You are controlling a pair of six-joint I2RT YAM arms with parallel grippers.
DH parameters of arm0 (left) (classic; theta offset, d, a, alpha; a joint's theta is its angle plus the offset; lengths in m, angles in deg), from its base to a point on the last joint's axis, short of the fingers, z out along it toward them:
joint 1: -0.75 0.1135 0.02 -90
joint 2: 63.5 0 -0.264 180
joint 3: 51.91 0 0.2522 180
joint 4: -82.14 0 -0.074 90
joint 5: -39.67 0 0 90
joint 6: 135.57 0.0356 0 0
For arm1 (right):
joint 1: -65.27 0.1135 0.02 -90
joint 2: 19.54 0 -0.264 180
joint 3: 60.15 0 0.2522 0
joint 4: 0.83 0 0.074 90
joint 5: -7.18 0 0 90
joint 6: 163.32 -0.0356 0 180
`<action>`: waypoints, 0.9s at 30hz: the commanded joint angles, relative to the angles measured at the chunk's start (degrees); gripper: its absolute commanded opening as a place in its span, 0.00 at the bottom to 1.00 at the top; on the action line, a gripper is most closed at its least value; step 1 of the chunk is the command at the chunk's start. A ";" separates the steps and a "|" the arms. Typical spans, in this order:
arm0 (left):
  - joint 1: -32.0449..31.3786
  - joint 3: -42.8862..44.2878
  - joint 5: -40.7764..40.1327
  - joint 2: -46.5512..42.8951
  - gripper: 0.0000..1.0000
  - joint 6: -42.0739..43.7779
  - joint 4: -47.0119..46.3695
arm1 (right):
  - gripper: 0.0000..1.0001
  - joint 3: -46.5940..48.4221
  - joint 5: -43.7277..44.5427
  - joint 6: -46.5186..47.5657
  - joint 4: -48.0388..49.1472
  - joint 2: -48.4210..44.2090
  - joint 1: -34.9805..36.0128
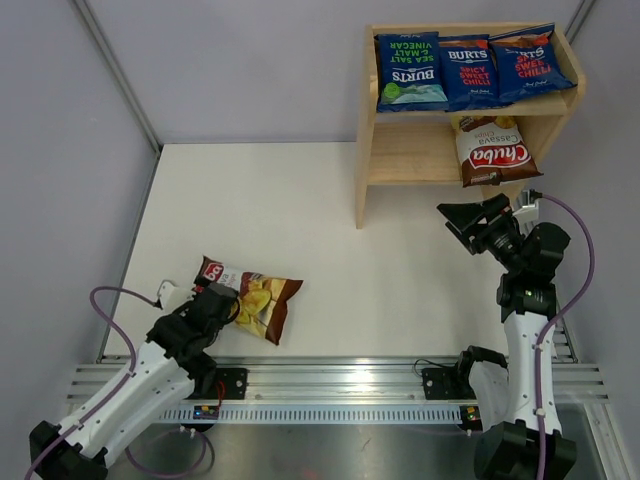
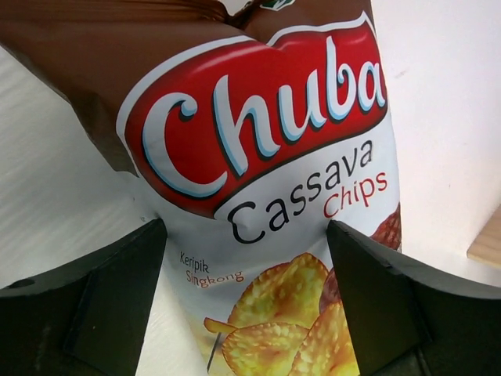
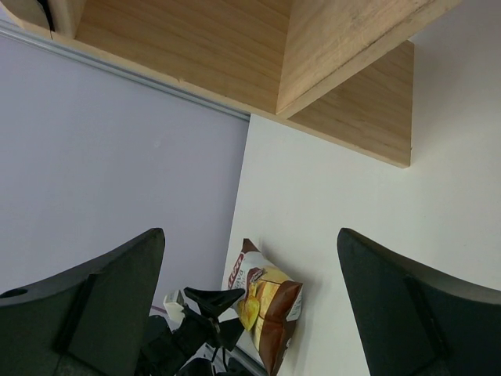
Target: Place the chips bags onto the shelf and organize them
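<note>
Glossy Chuba bag (image 2: 266,196) by the table's (image 1: 400,290) near-left corner, left gripper (image 2: 246,235) wide astride it; pinching only slick film, I risk a slip. Right gripper (image 3: 250,235) wide, empty.

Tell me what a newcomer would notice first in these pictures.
The wooden shelf at the far right stands out first, with three dark blue Burts bags side by side on its top tier and a Chuba bag on the lower tier. Next comes a second Chuba bag lying on the white table at the near left, with the open left end effector astride it.
</note>
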 commanded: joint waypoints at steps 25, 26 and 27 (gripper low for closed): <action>-0.12 8.13 44.28 7.55 0.11 54.03 -46.54 | 0.99 -13.84 -10.78 0.90 7.92 -5.52 3.87; -0.21 8.66 48.67 8.61 0.10 55.80 -47.41 | 0.99 -13.57 -11.32 2.30 7.12 -5.78 4.58; -0.12 9.71 58.02 9.84 0.08 57.47 -49.42 | 0.99 -13.05 -11.93 2.92 6.68 -6.22 5.28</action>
